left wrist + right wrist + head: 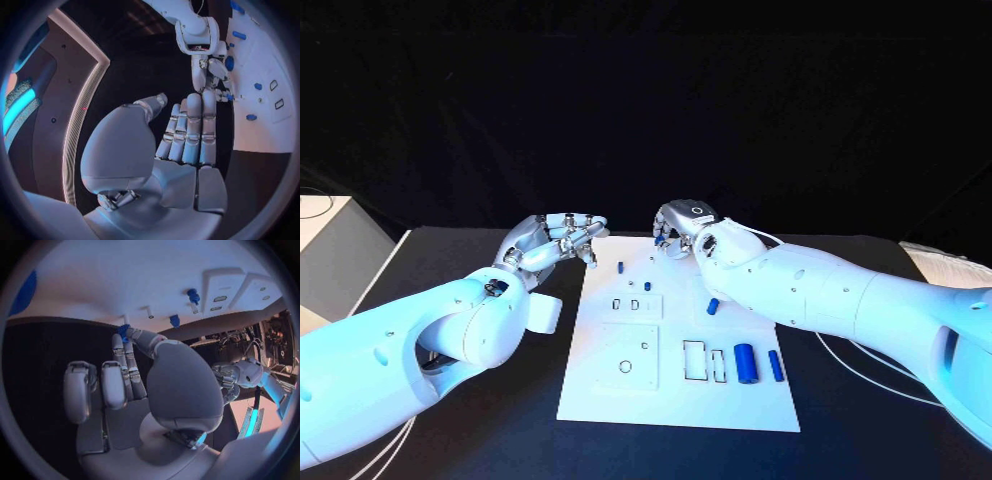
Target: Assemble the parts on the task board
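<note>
The white task board (596, 395) lies in the middle of the black table. My right hand (678, 228) is down at the board's far edge and pinches a small blue part (123, 331) between thumb and fingertip. My left hand (567, 240) is just off the board's far left corner, holding nothing, with its fingers (190, 130) stretched out side by side and the thumb apart. A small blue peg (617, 267) stands near the far left of the board. Another blue piece (713, 306) lies at mid-board. Two blue cylinders (744, 362) lie side by side at the near right.
The board has rectangular cut-outs (695, 360) next to the cylinders and small slots (626, 304) further back. A pale cabinet (336, 260) stands off the table's left side. White cables (877, 372) run along the table to the right of the board.
</note>
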### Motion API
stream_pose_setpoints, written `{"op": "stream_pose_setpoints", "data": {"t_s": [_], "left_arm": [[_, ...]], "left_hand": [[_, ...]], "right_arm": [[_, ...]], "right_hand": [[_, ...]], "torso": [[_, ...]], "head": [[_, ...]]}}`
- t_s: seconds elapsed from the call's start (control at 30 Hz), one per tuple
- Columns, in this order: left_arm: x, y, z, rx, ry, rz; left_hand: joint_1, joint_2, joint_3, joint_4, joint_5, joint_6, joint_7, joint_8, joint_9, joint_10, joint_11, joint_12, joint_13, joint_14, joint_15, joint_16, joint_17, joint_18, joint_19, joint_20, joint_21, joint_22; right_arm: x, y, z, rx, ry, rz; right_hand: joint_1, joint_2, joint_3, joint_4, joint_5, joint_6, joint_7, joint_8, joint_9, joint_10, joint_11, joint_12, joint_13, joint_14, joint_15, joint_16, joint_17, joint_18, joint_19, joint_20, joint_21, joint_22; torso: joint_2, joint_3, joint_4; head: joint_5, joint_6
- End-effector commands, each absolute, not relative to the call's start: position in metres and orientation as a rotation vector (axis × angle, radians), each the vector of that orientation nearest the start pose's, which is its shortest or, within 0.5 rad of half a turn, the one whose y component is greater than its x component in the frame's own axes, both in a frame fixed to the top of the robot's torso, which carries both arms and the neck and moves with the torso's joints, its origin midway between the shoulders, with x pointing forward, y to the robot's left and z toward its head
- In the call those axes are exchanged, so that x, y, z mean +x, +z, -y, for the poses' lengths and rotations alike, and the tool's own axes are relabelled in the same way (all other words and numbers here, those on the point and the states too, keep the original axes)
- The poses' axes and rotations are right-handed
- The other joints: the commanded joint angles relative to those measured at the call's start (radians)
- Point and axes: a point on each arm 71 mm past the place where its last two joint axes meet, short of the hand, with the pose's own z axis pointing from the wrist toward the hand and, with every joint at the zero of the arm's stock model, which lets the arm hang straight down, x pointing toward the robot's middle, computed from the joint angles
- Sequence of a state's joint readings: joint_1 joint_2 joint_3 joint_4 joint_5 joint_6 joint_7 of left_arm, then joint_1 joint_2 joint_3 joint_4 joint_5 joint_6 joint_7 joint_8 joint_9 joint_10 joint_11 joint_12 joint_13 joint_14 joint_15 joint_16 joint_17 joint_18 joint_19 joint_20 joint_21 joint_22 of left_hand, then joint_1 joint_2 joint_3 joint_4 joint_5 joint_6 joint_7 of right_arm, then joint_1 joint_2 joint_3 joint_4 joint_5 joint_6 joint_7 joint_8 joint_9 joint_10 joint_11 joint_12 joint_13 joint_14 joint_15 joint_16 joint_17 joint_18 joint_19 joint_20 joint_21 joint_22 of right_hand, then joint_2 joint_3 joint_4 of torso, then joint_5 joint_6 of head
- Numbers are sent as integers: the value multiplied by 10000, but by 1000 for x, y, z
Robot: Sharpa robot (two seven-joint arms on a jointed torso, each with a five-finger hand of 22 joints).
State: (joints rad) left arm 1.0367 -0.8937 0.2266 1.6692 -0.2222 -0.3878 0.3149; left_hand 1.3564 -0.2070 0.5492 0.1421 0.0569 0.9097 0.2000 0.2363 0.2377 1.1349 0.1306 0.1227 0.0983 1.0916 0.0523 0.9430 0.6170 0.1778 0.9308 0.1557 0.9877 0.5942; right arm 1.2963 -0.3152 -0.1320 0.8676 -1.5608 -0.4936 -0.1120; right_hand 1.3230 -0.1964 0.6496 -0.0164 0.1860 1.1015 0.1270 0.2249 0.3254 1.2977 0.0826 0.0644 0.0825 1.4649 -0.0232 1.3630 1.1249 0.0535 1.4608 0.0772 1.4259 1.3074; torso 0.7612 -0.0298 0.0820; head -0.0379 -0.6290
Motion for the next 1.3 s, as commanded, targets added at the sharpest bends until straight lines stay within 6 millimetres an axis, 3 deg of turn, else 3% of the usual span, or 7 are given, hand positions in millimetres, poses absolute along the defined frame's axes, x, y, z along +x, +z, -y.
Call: {"op": "stream_pose_setpoints", "data": {"t_s": [0.03, 0.73, 1.07, 1.3], "left_arm": [[468, -141, -198, -9757, -15945, -13529], [467, -139, -198, -9735, -15956, -13519], [468, -140, -197, -9722, -15947, -13511], [469, -140, -197, -9725, -15946, -13508]], "left_hand": [[-25, 92, 75, -7, -8, -63, -30, 58, 11, 46, -30, -51, 16, -69, 31, 58, 16, 56, -82, -20, 49, 11], [-33, 91, 81, -14, -8, -57, -33, 68, 21, 47, -30, -50, 21, -77, 32, 74, 15, 56, -108, -19, 88, 36], [-33, 91, 81, -14, -8, -57, -33, 68, 21, 47, -30, -50, 21, -77, 32, 74, 15, 56, -108, -19, 88, 36], [-33, 91, 81, -14, -8, -57, -33, 68, 21, 47, -30, -50, 21, -77, 32, 74, 15, 56, -108, -19, 88, 36]], "right_arm": [[590, -172, 110, -2619, 4286, -14264], [589, -177, 105, -2743, 4395, -14555], [588, -178, 104, -2779, 4417, -14659], [588, -180, 103, -2799, 4440, -14739]], "right_hand": [[192, 212, 1, -73, 26, 30, 4, 35, 14, 327, -300, 24, 157, 309, -40, 63, 5, -84, 237, -22, 18, 497], [164, 188, -4, -82, 30, 0, 14, 31, 32, 306, -290, 7, 159, 306, -33, 64, -9, -82, 232, -18, 14, 492], [132, 169, -9, -87, 16, -38, 24, 22, 48, 276, -278, -9, 160, 299, -24, 57, -41, -76, 217, -12, -5, 465], [93, 136, -19, -91, 1, -88, 36, 6, 62, 229, -263, -23, 157, 292, -12, 56, -61, -71, 204, -3, -20, 447]], "torso": [[21, -18, 10], [26, -34, -3], [32, -59, 6], [34, -46, 16]], "head": [[3, -5], [112, -68], [80, -69], [72, -89]]}}
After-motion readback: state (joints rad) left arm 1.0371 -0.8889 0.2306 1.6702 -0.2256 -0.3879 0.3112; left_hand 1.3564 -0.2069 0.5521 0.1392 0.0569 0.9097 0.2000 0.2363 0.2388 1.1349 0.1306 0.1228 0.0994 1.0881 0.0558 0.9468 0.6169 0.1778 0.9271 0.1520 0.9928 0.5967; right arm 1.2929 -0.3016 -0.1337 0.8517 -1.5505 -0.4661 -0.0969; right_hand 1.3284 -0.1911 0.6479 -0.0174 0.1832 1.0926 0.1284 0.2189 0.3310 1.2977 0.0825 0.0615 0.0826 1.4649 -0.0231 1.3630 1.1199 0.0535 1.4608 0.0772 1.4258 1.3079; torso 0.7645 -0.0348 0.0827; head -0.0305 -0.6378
